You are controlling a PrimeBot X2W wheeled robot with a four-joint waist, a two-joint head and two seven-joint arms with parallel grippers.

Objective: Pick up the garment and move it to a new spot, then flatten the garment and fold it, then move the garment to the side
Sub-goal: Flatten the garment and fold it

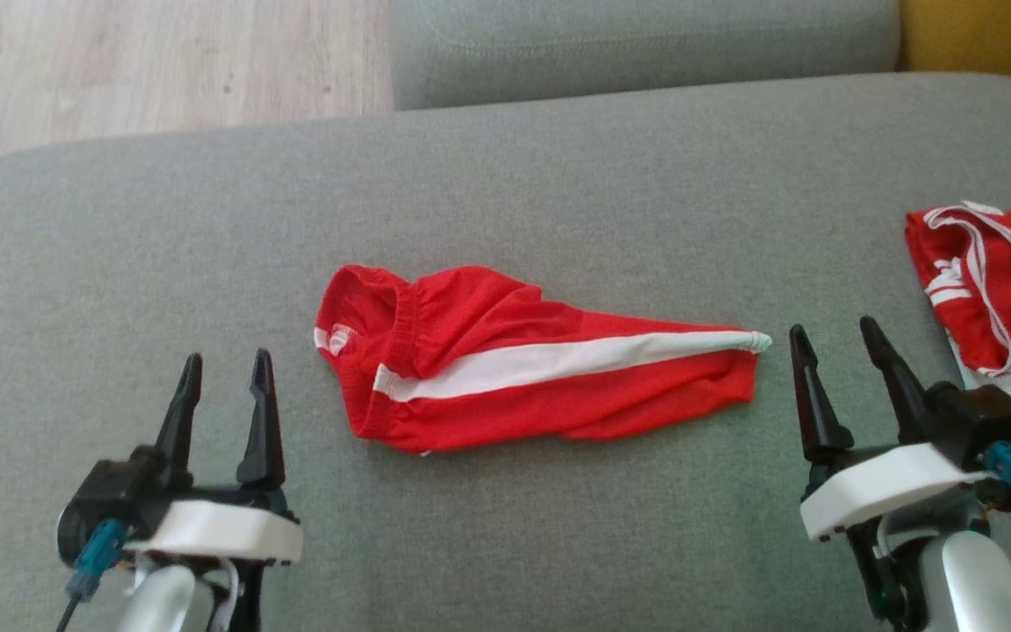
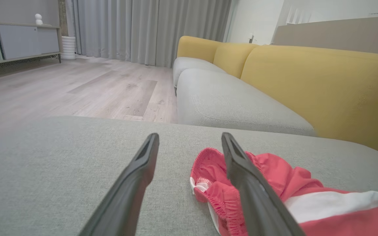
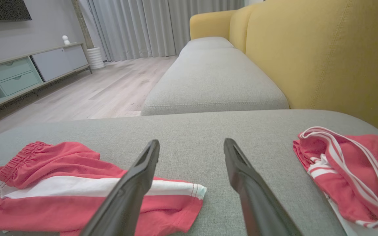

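Note:
The garment (image 1: 523, 364) is a pair of red shorts with a white side stripe, lying folded lengthwise in the middle of the grey cushion (image 1: 558, 175). Its elastic waistband points left and its hem right. My left gripper (image 1: 223, 370) stands open near the front left, a short way left of the waistband, holding nothing. My right gripper (image 1: 837, 339) is open just right of the hem, also holding nothing. The left wrist view has the waistband of the garment (image 2: 274, 186) beside and behind the right finger. In the right wrist view the garment (image 3: 61, 193) lies at the lower left.
A second red garment with white stripes (image 1: 993, 285) lies folded at the cushion's right edge, also seen as the red garment (image 3: 349, 170). A further grey seat (image 1: 646, 44) and a yellow backrest (image 3: 323, 55) lie beyond. Wooden floor (image 1: 119, 70) is at the far left.

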